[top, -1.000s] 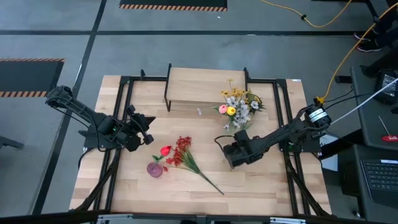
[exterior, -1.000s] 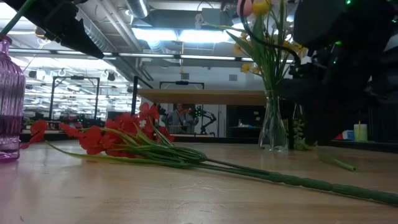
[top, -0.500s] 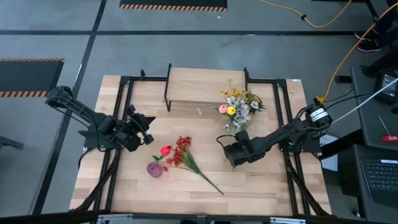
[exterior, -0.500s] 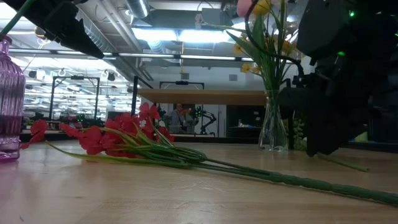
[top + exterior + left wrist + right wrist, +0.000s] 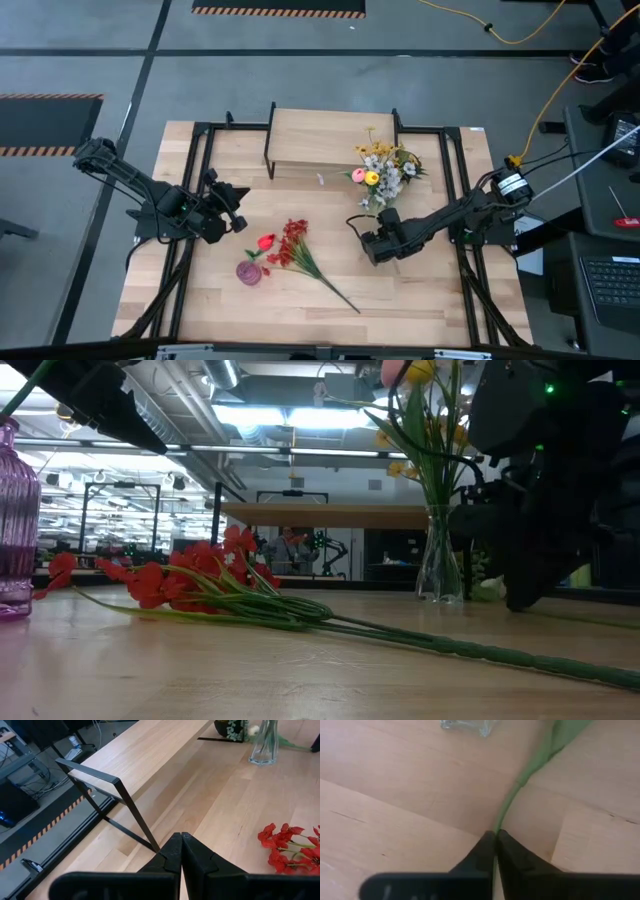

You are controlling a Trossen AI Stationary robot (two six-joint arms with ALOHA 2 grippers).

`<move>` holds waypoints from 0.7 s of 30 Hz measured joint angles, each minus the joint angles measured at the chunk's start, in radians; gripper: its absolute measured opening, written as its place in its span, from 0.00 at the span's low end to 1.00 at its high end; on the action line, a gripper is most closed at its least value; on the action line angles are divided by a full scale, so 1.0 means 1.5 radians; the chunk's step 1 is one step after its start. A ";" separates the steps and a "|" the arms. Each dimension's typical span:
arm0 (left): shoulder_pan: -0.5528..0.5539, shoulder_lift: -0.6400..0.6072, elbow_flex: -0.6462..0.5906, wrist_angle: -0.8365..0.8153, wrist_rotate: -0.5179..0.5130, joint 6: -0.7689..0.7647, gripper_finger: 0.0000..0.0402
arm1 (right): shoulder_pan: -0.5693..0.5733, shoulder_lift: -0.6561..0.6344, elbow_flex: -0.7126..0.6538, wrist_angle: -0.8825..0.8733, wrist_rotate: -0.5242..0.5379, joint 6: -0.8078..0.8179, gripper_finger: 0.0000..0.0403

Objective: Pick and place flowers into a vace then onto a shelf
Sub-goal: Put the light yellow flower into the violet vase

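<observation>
**Right gripper pinching a stem by the vase**

Right gripper (image 5: 372, 250) low on the table, fingers clamped on a green stem (image 5: 520, 785) near the clear vase (image 5: 440, 565); left gripper (image 5: 238, 205) closed, empty, beside the shelf (image 5: 330, 140); red flowers (image 5: 292, 245) lie between the arms.

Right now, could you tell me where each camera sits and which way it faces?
High: overhead, straight down; both arms, shelf.
Low: tabletop height, level; red spray, clear vase.
Left wrist: past the shut left gripper toward the shelf leg.
Right wrist: down at the right gripper pinching a green stem.
Both wrist views share that vase.
</observation>
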 joint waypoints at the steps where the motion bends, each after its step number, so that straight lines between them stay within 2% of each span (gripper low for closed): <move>1: 0.000 0.000 0.000 0.000 0.000 0.000 0.01 | 0.000 -0.003 0.000 -0.004 0.000 0.000 0.02; 11: 0.000 0.000 0.000 0.000 0.000 0.000 0.01 | 0.013 -0.075 -0.003 -0.061 -0.076 -0.017 0.01; 21: 0.000 0.000 0.000 0.000 0.000 0.000 0.00 | 0.094 -0.181 -0.002 -0.083 -0.067 -0.017 0.00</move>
